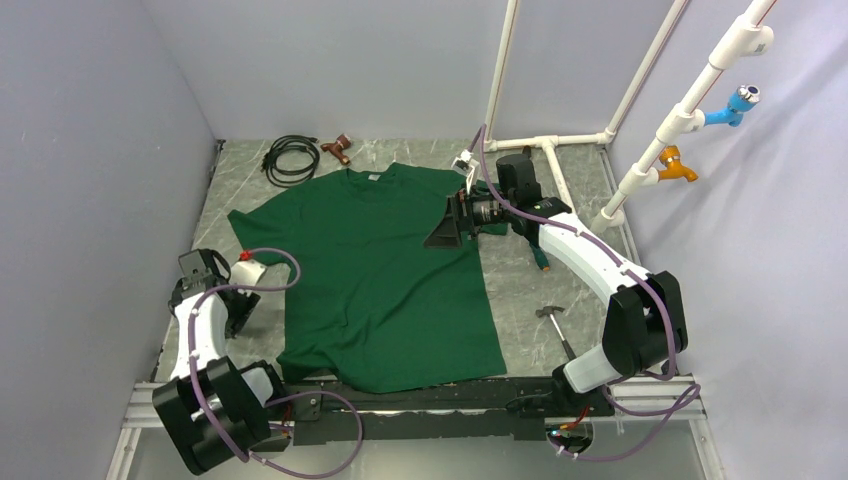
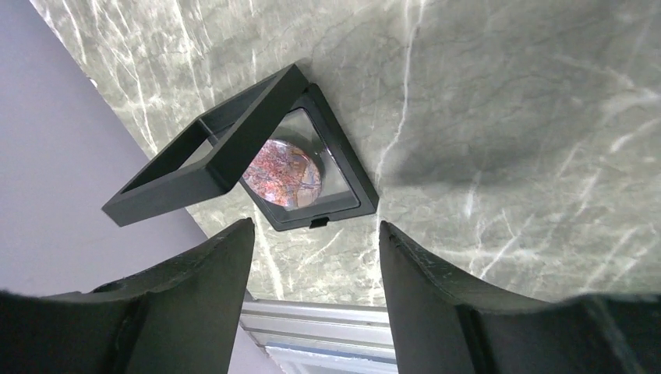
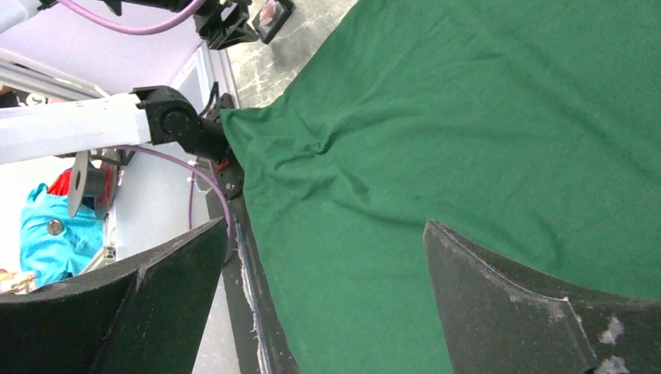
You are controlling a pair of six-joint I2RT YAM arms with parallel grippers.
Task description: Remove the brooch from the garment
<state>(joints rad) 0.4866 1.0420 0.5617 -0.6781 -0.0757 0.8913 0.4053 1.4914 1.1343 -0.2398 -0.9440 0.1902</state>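
The brooch [image 2: 282,173], a small round pinkish badge, lies inside an open black display case [image 2: 343,195] on the marble table, off the garment. My left gripper [image 2: 316,226] hovers just short of the case, open, with nothing between its fingers. In the top view this gripper [image 1: 238,305] is at the table's left edge, beside the garment's sleeve. The garment [image 1: 380,270], a dark green T-shirt, lies flat across the table's middle. My right gripper [image 3: 325,226] is open and empty above the garment's [image 3: 468,117] right side, shown in the top view near the right sleeve [image 1: 445,225].
A coiled black cable [image 1: 290,158] and a brown object [image 1: 340,148] lie at the back left. A hammer [image 1: 553,325] and a small tool [image 1: 541,260] lie right of the shirt. White pipes [image 1: 560,140] stand at the back right. The grey wall [image 2: 62,171] runs close to the case.
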